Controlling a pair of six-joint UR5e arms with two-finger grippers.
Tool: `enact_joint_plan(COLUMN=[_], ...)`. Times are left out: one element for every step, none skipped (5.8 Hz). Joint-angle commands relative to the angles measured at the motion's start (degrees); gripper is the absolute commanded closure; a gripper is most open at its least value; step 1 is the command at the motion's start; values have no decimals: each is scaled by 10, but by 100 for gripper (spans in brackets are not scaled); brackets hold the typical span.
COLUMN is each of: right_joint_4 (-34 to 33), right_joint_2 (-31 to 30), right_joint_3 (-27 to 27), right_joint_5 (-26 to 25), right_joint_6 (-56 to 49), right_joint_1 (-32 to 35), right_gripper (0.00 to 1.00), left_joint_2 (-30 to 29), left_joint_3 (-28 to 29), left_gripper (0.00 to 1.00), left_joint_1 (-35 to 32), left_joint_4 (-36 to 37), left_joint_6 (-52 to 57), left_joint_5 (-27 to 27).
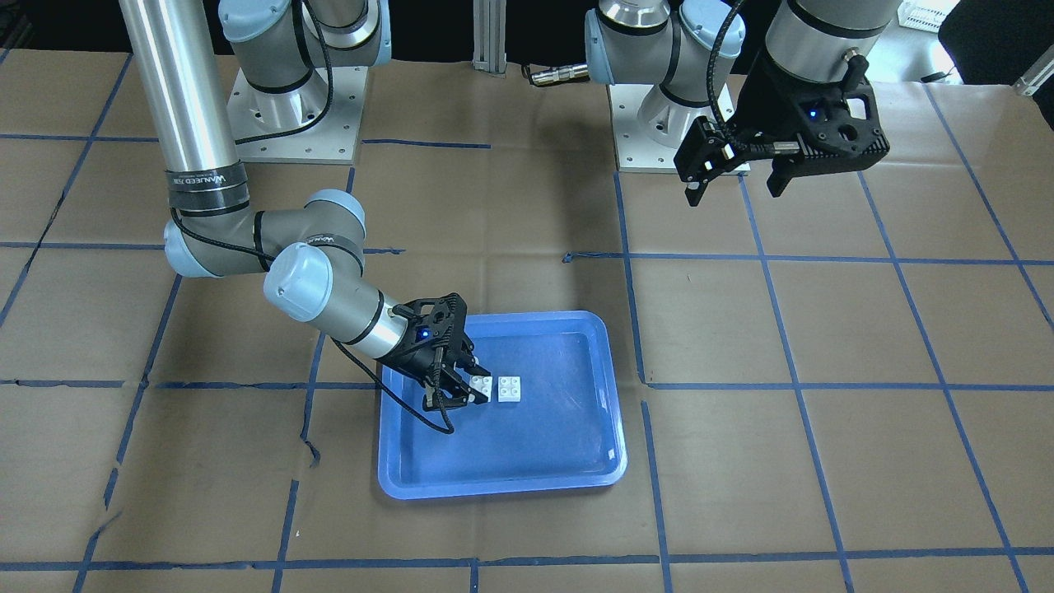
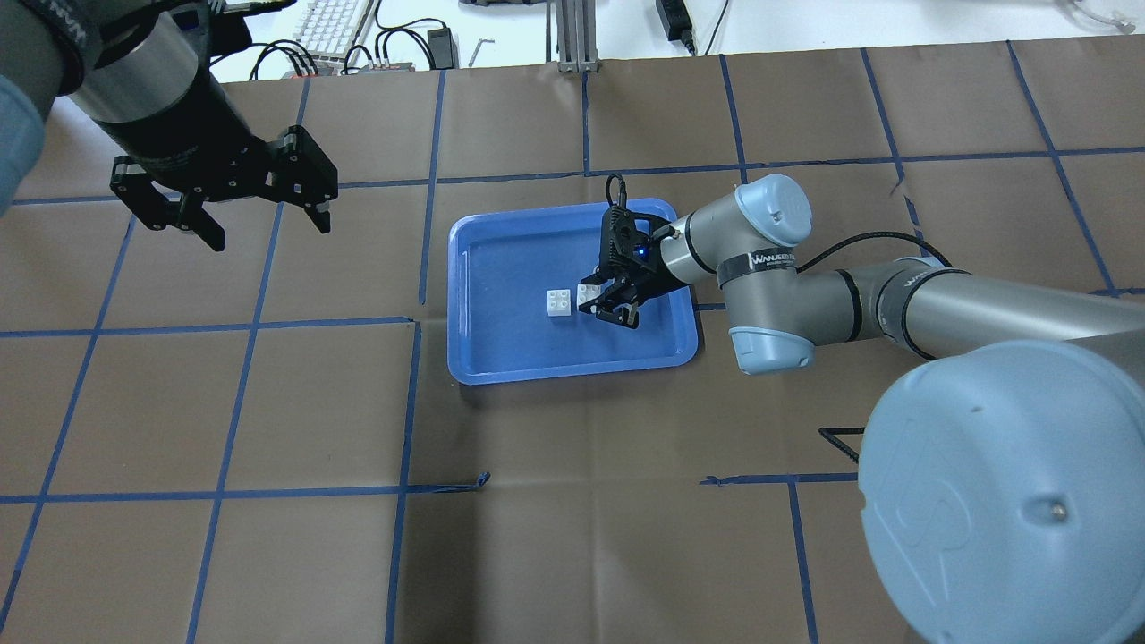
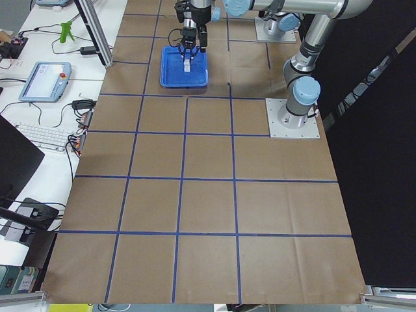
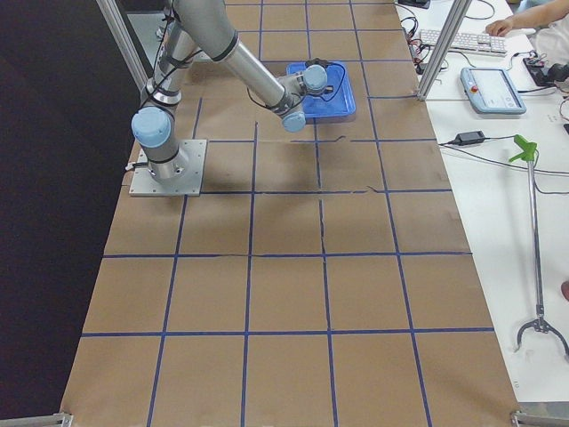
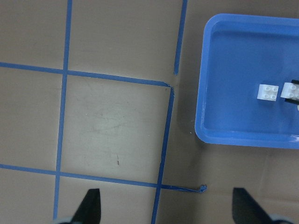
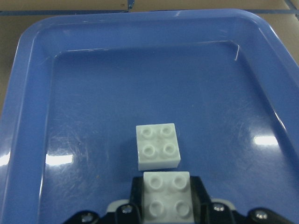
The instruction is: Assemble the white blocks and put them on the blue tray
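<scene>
The blue tray (image 1: 494, 486) lies mid-table, also in the overhead view (image 2: 572, 371). One white block (image 1: 510, 389) lies loose on the tray floor, studs up (image 2: 560, 303) (image 6: 157, 145). My right gripper (image 1: 461, 397) is low inside the tray (image 2: 608, 313), shut on the second white block (image 6: 168, 196), which sits right beside the loose one with a thin gap between them (image 1: 482, 385). My left gripper (image 2: 268, 224) is open and empty, high over bare table away from the tray (image 1: 737, 177). Its wrist view shows both blocks (image 5: 267, 92) in the tray (image 5: 210, 135).
Brown paper with blue tape grid lines (image 2: 402, 402) covers the table. The two arm bases (image 1: 296, 115) stand at the robot's edge. A keyboard and cables (image 2: 335, 27) lie past the far edge of the table.
</scene>
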Motion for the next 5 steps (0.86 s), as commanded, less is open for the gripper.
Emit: enact_joint_plan(right_joint_4=[-1, -5, -5, -5, -5], right_joint_2=[3, 7, 9, 9, 9], right_joint_3=[1, 0, -1, -1, -1], right_joint_5=[0, 1, 1, 1, 2], right_joint_6=[0, 0, 0, 1, 1], right_joint_1=[3, 11, 12, 12, 12], right_gripper=[74, 74, 74, 74, 74], left_joint_2=[3, 0, 0, 2, 2], left_joint_3=[-7, -3, -4, -7, -7], left_gripper=[1, 1, 1, 1, 1], left_joint_1=[-21, -21, -21, -21, -21], left_joint_4=[11, 11, 12, 14, 14], left_joint_6=[-34, -37, -38, -36, -35], left_joint_5=[2, 0, 0, 0, 0])
